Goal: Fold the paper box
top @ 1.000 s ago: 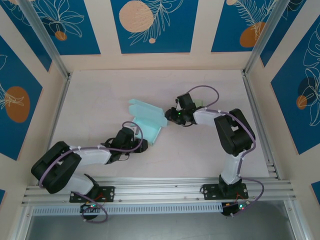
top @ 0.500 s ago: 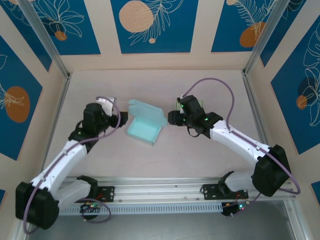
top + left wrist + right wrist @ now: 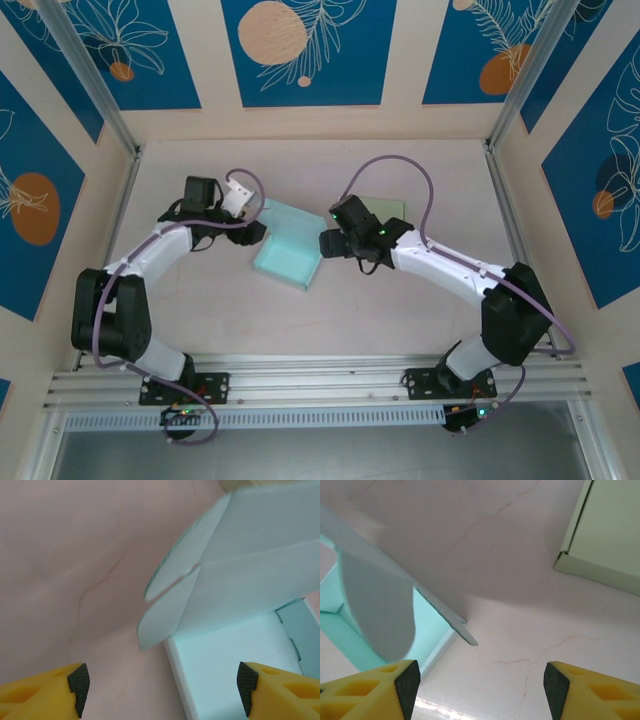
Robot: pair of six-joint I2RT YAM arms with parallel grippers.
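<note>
The mint-green paper box (image 3: 288, 250) lies mid-table as an open tray, its lid flap (image 3: 292, 215) raised along the far side. My left gripper (image 3: 256, 228) is at the box's left edge, jaws open. In the left wrist view the tray's white rim (image 3: 176, 675) runs between the spread black pads (image 3: 78, 684), and a rounded side flap (image 3: 165, 620) hangs above it. My right gripper (image 3: 326, 243) is open at the box's right edge. In the right wrist view the gripper (image 3: 480, 687) has bare table between its fingers, and the box (image 3: 375, 605) sits at the left.
A pale green flat box (image 3: 388, 208) lies just behind the right arm, seen again as a pale green box (image 3: 607, 525) at the upper right of the right wrist view. Aluminium rails (image 3: 120, 200) and walls bound the table on all sides.
The left arm rose and shifted toward the back of the table, by the box's left side. The right gripper rose at the box's right edge. Both sets of jaws spread wider.
</note>
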